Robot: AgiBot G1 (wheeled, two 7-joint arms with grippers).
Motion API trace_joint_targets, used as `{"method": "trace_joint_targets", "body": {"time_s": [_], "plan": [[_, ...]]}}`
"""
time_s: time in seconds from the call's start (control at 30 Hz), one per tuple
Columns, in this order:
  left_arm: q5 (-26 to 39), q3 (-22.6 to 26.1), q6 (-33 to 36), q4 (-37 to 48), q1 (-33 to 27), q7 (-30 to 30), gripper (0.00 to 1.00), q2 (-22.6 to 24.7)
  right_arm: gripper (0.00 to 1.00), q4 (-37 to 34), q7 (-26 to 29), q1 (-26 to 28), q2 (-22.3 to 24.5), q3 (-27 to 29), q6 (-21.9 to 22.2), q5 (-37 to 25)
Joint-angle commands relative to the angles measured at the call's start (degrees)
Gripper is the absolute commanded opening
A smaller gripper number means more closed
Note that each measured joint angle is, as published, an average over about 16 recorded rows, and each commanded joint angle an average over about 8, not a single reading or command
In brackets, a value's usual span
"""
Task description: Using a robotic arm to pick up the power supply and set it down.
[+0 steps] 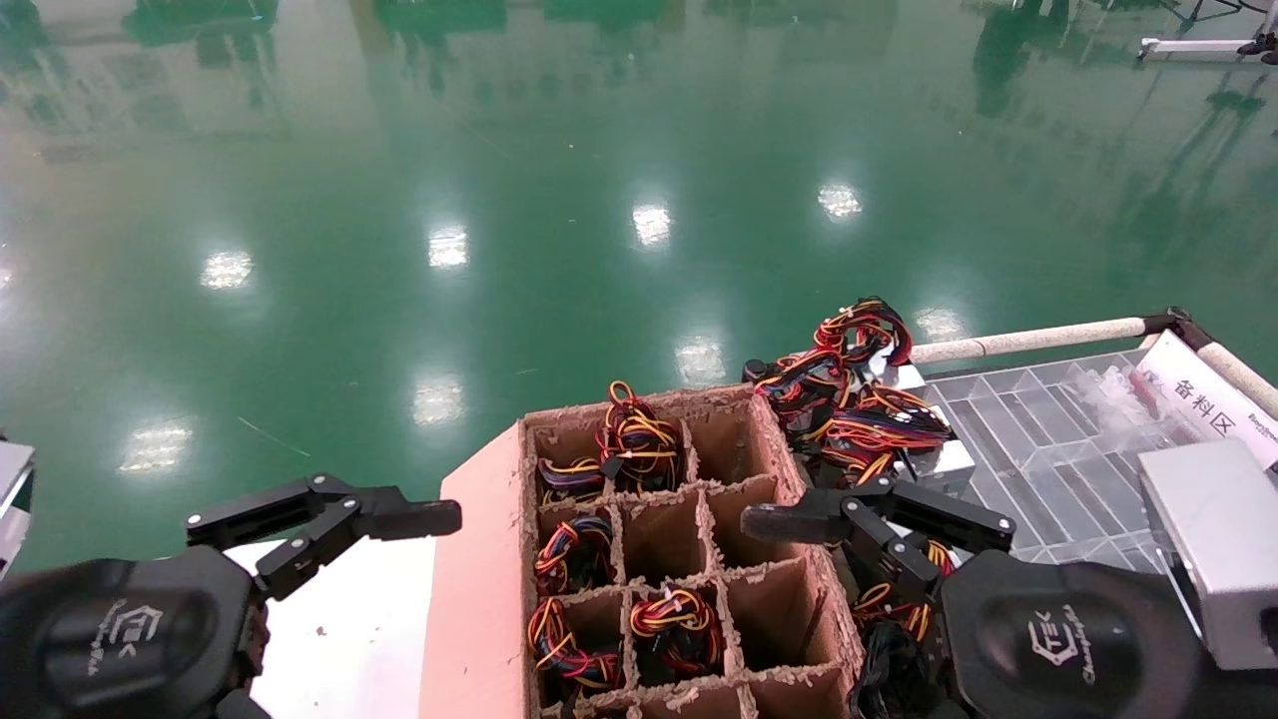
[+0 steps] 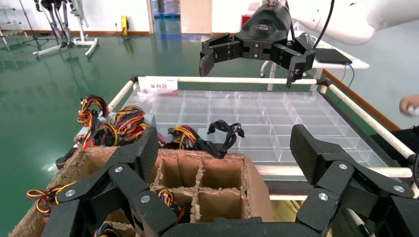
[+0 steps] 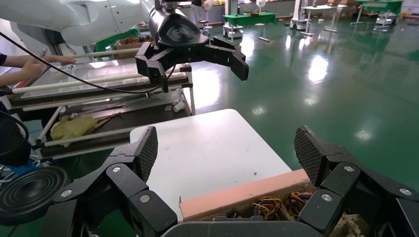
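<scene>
Several power supplies sit in a cardboard divider box (image 1: 521, 469), showing as red, yellow and black wire bundles (image 1: 639, 444). More power supplies are heaped against the box's right side (image 1: 849, 399), one showing its silver case (image 1: 947, 464). My left gripper (image 2: 227, 148) is open and empty, low at the box's left side, one finger (image 1: 409, 519) reaching over the white table. My right gripper (image 3: 228, 150) is also open and empty, its finger (image 1: 789, 521) over the box's right wall. Each wrist view shows the other arm's gripper (image 2: 251, 69) (image 3: 200, 71) facing it.
A clear divided tray (image 1: 1048, 439) with a white label (image 1: 1208, 404) lies right of the box, framed by padded rails (image 1: 1028, 340). A white table (image 1: 339, 629) lies to the left. Some box cells (image 1: 659, 534) hold nothing. A person's hand (image 2: 410, 103) shows beyond the tray.
</scene>
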Motion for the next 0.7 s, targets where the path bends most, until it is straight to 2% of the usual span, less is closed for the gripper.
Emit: {"method": "trace_joint_targets", "body": {"time_s": [0.03,0.7], "plan": [[0.0,0.0,0.0,0.0,0.0,0.0,0.00,0.0,1.00,0.0,0.0,0.0,0.0,0.0,0.0,0.0],[0.0,0.0,0.0,0.0,0.0,0.0,0.00,0.0,1.00,-0.1,-0.2,0.0,0.1,0.0,0.3,-0.5]]}}
